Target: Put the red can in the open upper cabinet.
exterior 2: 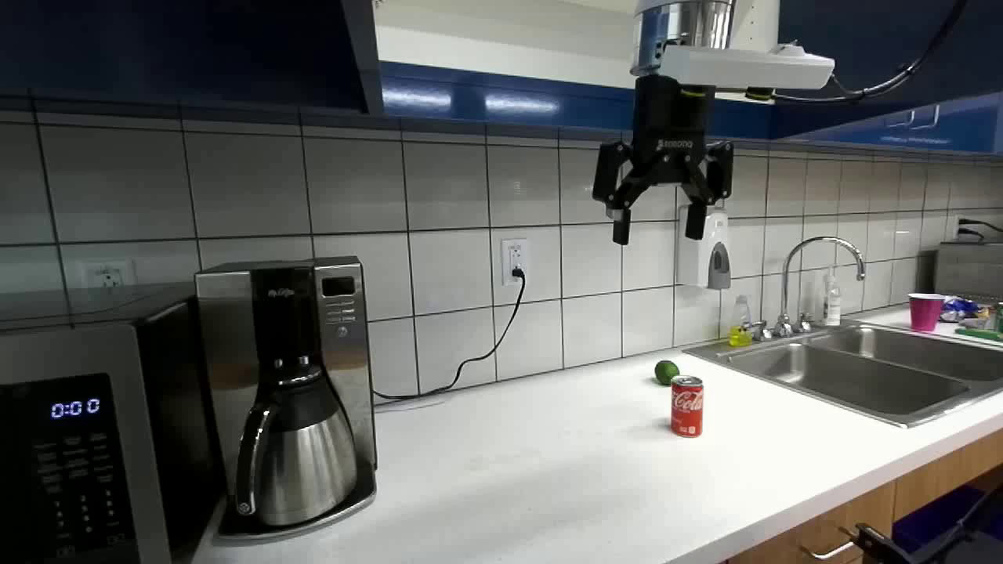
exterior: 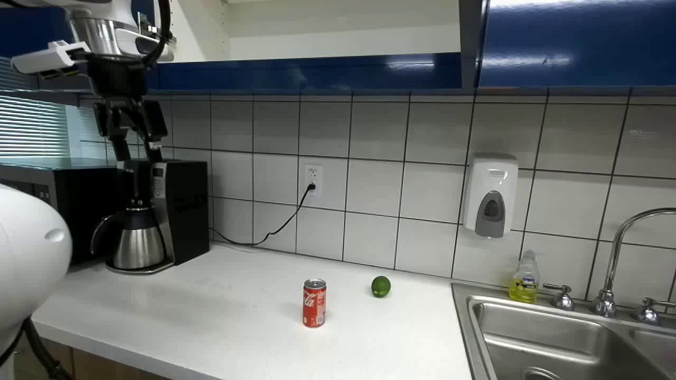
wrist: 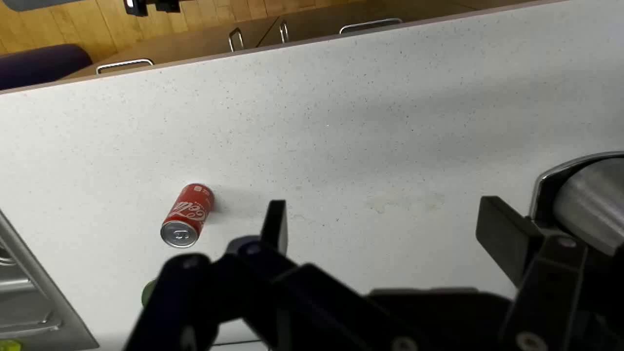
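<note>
White counter (exterior 2: pixel 509 478) bearing can (exterior: pixel 314 303), upright, near lime (exterior: pixel 381 286); hand (exterior 2: pixel 658 227) above, spread and unladen, offset from can, so a misaligned descent could topple it, or a low lift strike cabinet (exterior: pixel 311 74).

"Cola" on red can (exterior 2: pixel 687 407), "0:00" (lit) on microwave (exterior 2: pixel 117 423), "Robotiq" on jaws' housing (exterior 2: pixel 671 117)

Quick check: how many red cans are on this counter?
1: the red can stands upright between the coffee maker and the sink, near the green lime. Clutter past the sink could hide another.
</note>
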Motion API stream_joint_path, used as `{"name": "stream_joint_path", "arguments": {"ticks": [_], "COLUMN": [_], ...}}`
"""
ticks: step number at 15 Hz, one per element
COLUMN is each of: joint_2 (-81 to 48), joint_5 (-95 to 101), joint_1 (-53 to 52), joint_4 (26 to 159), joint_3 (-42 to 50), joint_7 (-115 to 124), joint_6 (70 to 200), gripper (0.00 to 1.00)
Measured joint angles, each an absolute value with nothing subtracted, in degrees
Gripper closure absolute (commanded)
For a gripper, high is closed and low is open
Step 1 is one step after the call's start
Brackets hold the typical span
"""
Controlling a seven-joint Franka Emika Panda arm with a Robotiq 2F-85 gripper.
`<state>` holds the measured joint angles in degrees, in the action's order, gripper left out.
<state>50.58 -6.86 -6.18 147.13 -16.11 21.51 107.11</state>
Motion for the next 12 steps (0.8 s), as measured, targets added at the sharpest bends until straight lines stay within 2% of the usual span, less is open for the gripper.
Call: {"name": "stream_joint_path", "arguments": {"ticks": [12], "joint_2": [49.65], "joint_5": [-6.59], "joint_1": [-5.73], "joint_4": [147.58], "joint_3": [-16.03], "joint_7": [21.51], "joint_6": [108.40], "gripper": [0.00]}}
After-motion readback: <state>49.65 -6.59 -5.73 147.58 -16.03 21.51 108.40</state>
